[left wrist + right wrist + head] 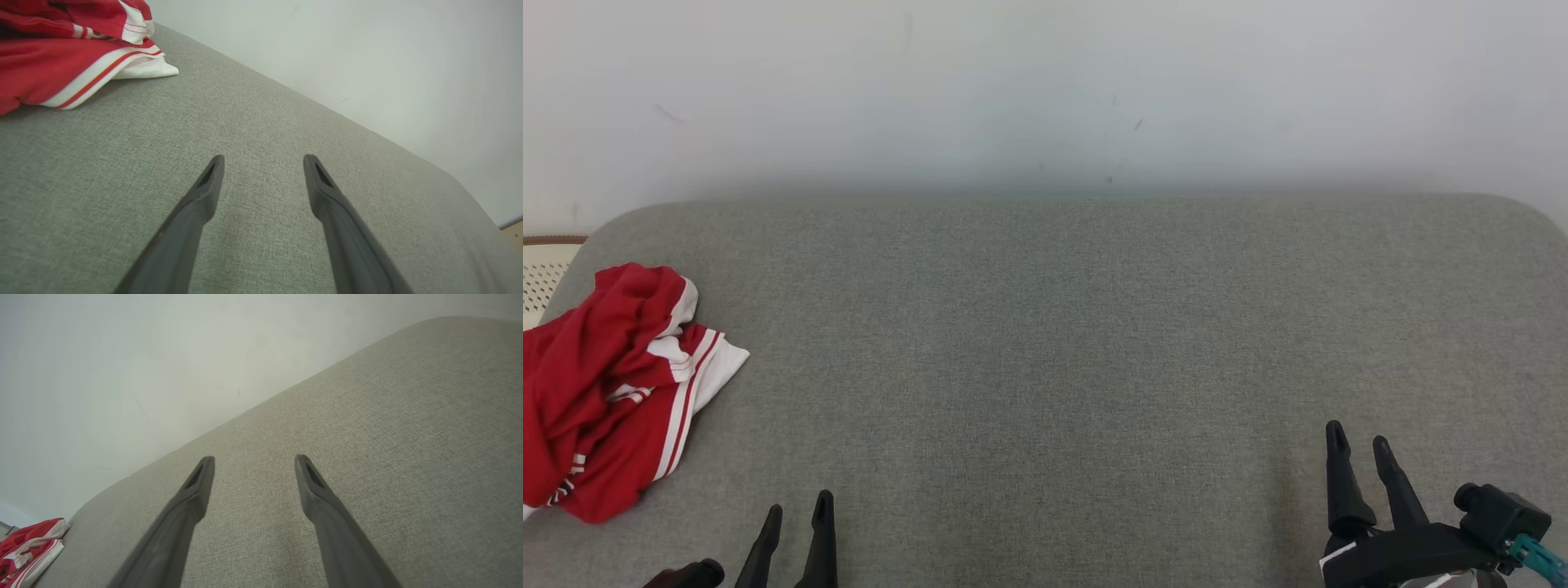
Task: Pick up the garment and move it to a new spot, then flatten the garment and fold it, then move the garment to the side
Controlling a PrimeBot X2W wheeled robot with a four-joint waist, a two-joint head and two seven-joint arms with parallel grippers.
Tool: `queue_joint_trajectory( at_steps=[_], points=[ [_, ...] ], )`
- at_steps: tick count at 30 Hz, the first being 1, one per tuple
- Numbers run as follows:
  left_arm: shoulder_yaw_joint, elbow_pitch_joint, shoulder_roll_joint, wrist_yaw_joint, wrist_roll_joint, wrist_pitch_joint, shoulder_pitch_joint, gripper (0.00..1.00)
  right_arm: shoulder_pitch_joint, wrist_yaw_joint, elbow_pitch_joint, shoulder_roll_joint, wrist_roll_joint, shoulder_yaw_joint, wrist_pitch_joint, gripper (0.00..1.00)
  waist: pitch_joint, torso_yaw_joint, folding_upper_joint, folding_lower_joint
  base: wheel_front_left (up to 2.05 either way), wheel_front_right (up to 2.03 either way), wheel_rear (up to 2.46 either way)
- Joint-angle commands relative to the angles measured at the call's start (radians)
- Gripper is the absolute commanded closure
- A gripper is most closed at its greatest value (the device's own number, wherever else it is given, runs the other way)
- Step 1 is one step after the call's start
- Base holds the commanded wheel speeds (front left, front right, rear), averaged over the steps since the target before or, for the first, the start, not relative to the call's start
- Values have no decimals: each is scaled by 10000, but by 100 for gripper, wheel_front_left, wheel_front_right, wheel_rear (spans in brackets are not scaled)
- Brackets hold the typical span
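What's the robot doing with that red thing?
Nothing is being held yet. A crumpled red and white garment lies at the left end of the grey padded surface. The robot's left claw and right claw are open and empty; the left one is nearer the garment but not touching it.

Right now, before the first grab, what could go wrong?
The red garment lies bunched at the left edge of the grey cushion; a nudge may push it off.
Its folds overlap, so the open left gripper may pinch several layers and tangle the flattening.
The open right gripper sits far across, a long reach.
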Motion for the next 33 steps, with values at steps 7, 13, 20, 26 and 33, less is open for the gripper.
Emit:
queue_joint_trajectory(
  at_steps=[7,13,20,26,33],
  points=[
    [-69,-161,9,304,1259,-267,-285,0,-210,3,-71,-162,-1013,304,-274,0,36,-58,0,0,0,0,0],
    [-156,-176,10,499,1962,-399,-404,0,-222,3,-62,-242,-1602,521,-426,0,35,-100,0,0,0,0,0],
    [-249,-210,70,772,2698,-557,-432,0,-189,3,9,-271,-2219,687,-579,0,17,-136,0,0,0,0,0],
    [-310,-220,144,937,3118,-648,-477,0,-185,3,55,-264,-2693,760,-689,0,13,-174,0,-1,0,0,0],
    [-394,-165,206,1065,3642,-786,-490,0,-163,3,76,-247,-3332,816,-819,0,-4,-234,0,-1,0,0,0]
  ],
)
